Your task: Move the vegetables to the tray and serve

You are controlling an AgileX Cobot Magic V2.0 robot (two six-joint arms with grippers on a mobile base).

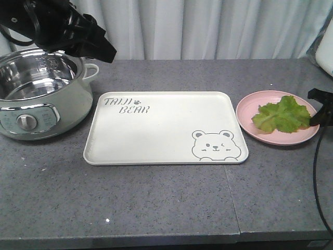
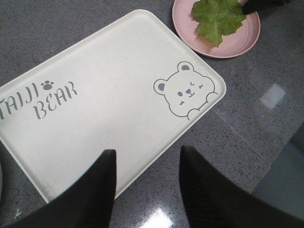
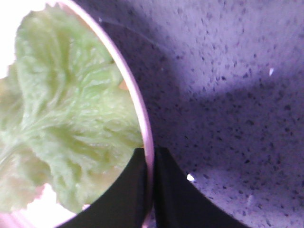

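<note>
The right gripper (image 3: pixel 149 154) is pinching the rim of the pink plate (image 3: pixel 135 102). Its jaws are nearly together, one finger inside the rim and one outside over the grey counter (image 3: pixel 228 95). The lettuce leaf (image 3: pixel 71 118) is lying in the plate just beside the inner finger; whether they are touching cannot be told. The left gripper (image 2: pixel 147 152) is hanging with its jaws partly open, and the edge of the tray (image 2: pixel 118 71) is showing between them. An electric pot (image 1: pixel 41 99) is sitting beyond the tray, away from the plate.

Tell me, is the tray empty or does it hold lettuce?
Empty. The tray shows only its print; the lettuce lies on the pink plate.
</note>
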